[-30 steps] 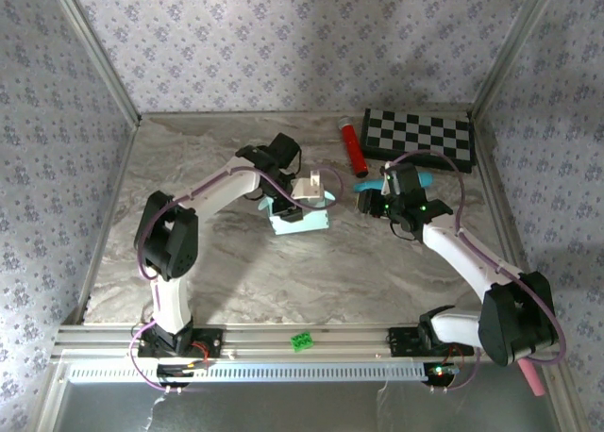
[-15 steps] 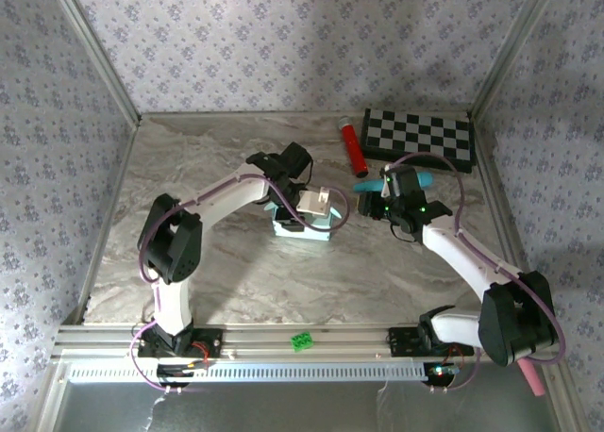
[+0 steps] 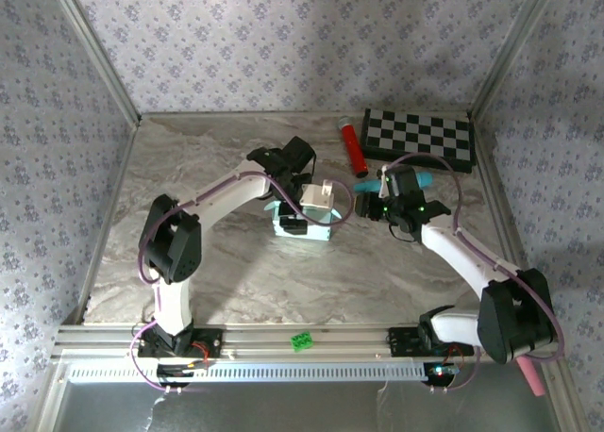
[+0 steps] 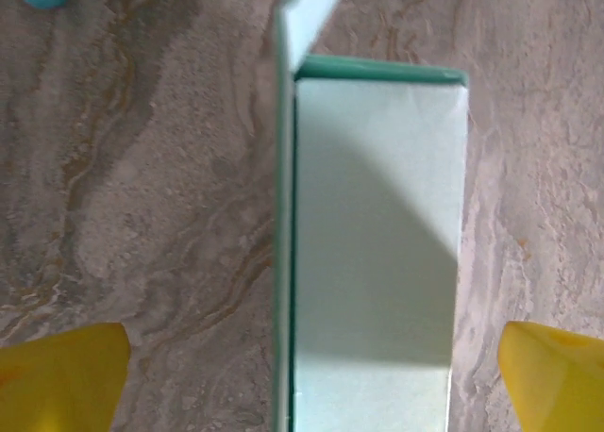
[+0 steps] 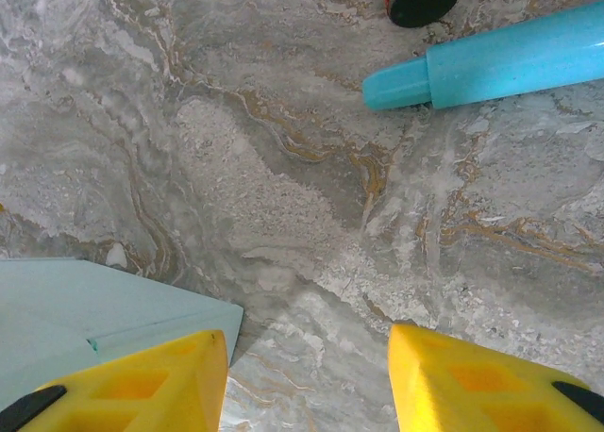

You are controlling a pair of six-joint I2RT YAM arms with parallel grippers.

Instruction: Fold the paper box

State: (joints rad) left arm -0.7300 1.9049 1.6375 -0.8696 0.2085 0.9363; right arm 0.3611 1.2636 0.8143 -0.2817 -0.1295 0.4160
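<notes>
I am holding my left pincer [image 3: 296,223] straight above the paper box [image 3: 306,228], which is lying on the marble worktop [image 3: 208,253] near its middle. In my left wrist view this pincer [image 4: 302,380] is spread wide, with its 2 yellow fingertips [image 4: 58,380] standing on either side of the box [image 4: 377,234] and bare worktop showing between each tip and the card. The box is showing a flat pale mint face there, with a thin panel standing on edge along its left side.

My right pincer [image 3: 366,204] is hovering just to the right of the box, also released and grasping nothing. In the right wrist view, this pincer [image 5: 307,380] is gaping over bare worktop, and one fingertip [image 5: 142,380] is overlapping a corner of the mint card [image 5: 85,305]; I cannot tell whether they are touching.

A teal-blue cylinder [image 5: 500,64] is lying beyond my right pincer, with a red tube [image 3: 351,145] and a checkerboard [image 3: 418,135] further back
</notes>
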